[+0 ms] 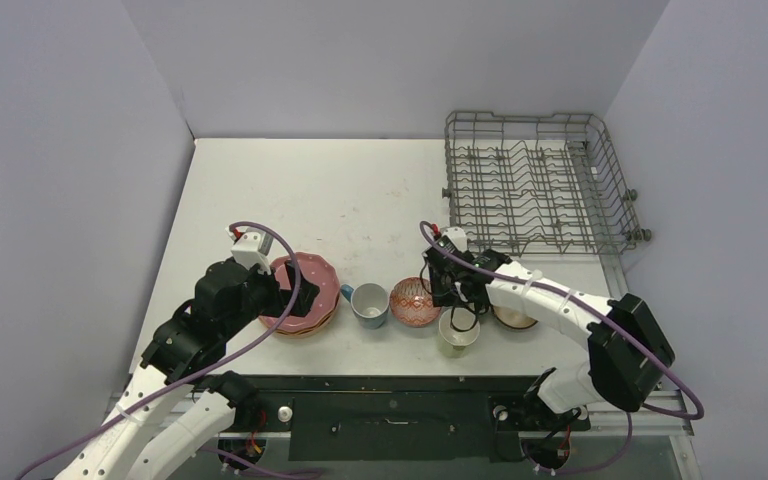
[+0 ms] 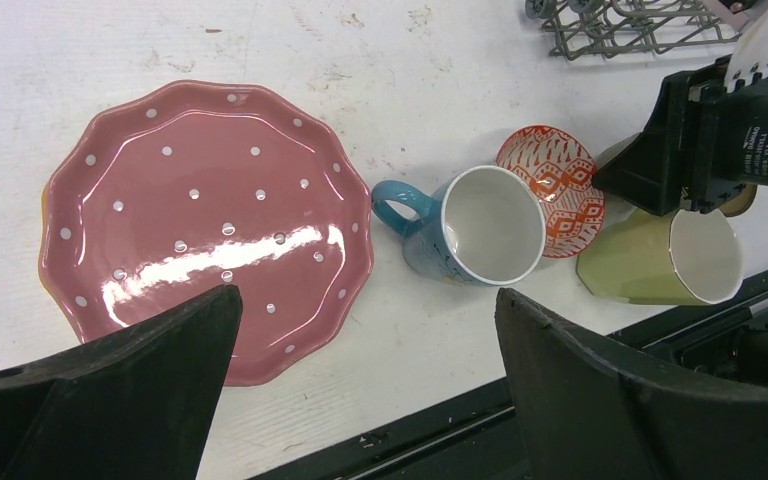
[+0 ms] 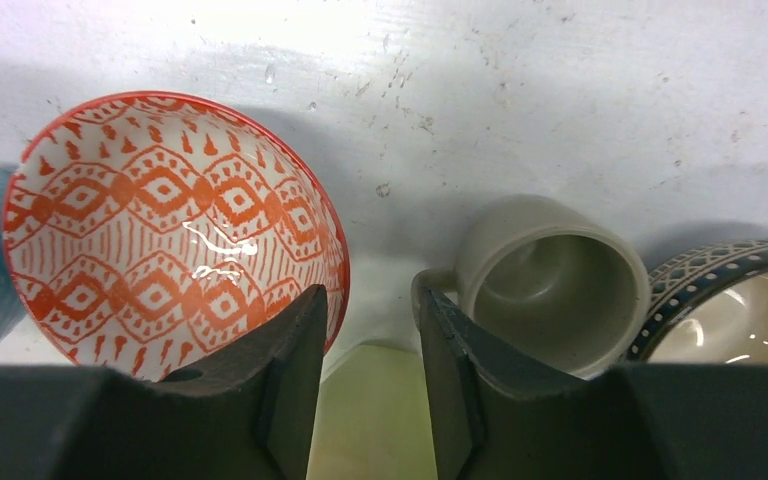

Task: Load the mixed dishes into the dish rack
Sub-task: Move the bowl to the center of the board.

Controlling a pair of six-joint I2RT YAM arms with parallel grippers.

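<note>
Along the near edge, the left gripper [image 2: 365, 300] hangs wide open over the pink plate [image 2: 200, 220]; the right gripper [image 3: 370, 300], jaws slightly parted, hovers above the pale-yellow mug [image 1: 458, 332]; the dish rack [image 1: 540, 185] stands far right

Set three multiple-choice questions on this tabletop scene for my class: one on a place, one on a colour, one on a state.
1. Where on the table is the dish rack?
A. far right corner
B. near left corner
C. centre

2. What colour is the mug right beside the dotted plate?
A. black
B. light blue
C. purple

3. How do the jaws of the left gripper stand?
A. shut on a plate
B. shut on a mug
C. wide open, holding nothing

Answers:
1 A, the top view shows it at the far right, by the walls.
2 B, the left wrist view shows its blue side and handle.
3 C, the jaws stand far apart above the plate's edge.
</note>
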